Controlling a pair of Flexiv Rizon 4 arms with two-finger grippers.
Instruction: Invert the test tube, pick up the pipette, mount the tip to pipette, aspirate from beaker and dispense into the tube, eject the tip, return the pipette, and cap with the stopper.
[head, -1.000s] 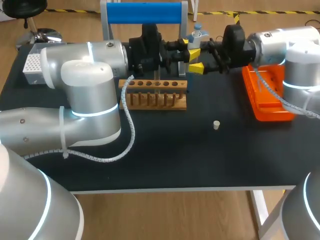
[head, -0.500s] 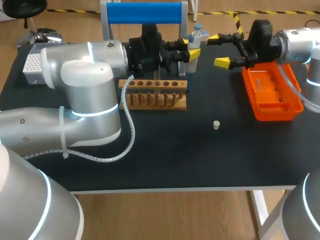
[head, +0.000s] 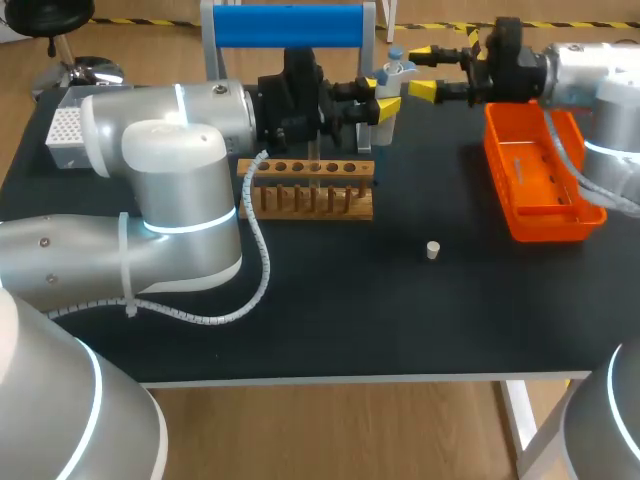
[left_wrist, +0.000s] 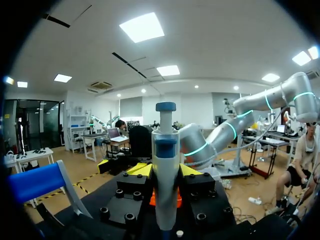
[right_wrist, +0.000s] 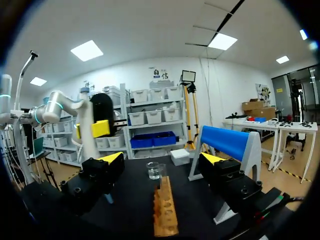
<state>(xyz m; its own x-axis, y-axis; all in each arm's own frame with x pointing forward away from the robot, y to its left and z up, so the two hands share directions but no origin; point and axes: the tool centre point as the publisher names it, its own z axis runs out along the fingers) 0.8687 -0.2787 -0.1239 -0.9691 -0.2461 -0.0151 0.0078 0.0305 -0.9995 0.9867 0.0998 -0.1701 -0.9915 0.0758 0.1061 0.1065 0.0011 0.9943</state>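
The left arm lies level across the upper middle of the head view, the left gripper (head: 380, 93) clamped on the upright white-and-blue pipette (head: 393, 72). From the upper right, the right gripper (head: 424, 72) stands spread and empty just beside it. Only the right wrist view shows the clear glass beaker (right_wrist: 153, 171) beyond the wooden tube rack (right_wrist: 165, 207)

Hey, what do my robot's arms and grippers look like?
The left arm and right arm are rounded silver-grey tubes with glowing white rings at joints and white coiled cables. The left gripper and right gripper are black with yellow tips.
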